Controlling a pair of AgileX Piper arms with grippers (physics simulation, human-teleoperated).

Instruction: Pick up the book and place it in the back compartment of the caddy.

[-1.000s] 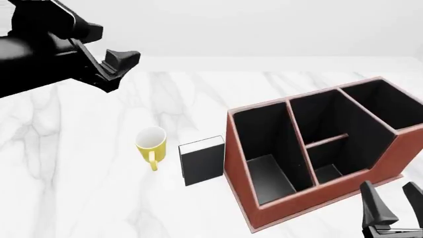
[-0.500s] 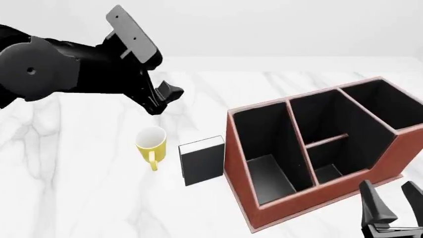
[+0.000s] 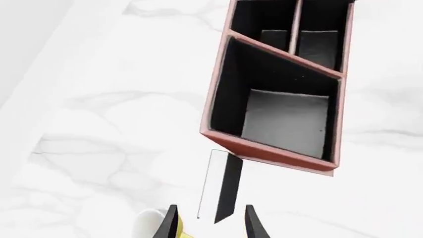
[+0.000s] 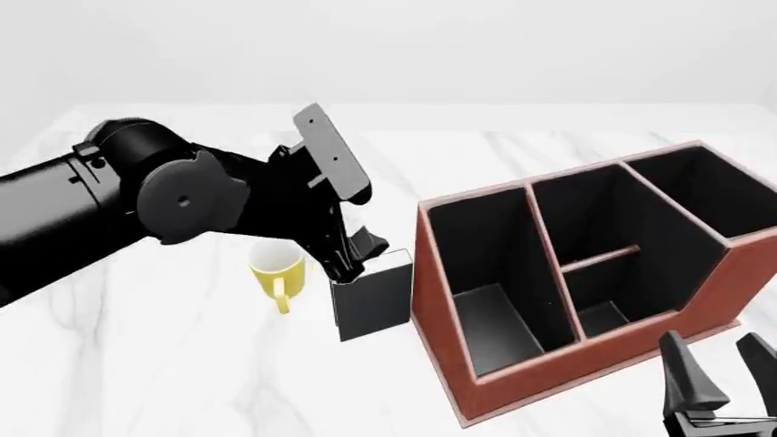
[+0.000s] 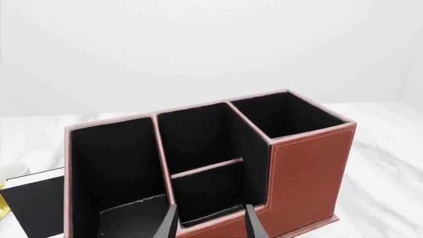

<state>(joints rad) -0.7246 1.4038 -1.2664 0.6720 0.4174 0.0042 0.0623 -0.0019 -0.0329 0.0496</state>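
The small black-covered book [image 4: 374, 305] with white page edges stands on the desk between the yellow mug [image 4: 278, 267] and the red-brown caddy [image 4: 583, 273]. The left claw [image 4: 349, 258] hovers over it, parted and empty. Next, probably descend and close; the right claw [image 4: 719, 382] idles open.

A white marble table [image 4: 146, 364] carries three things. A yellow mug [image 4: 277, 265] stands left, the book [image 4: 371, 296] just right of it, the caddy [image 4: 583, 273] right again.
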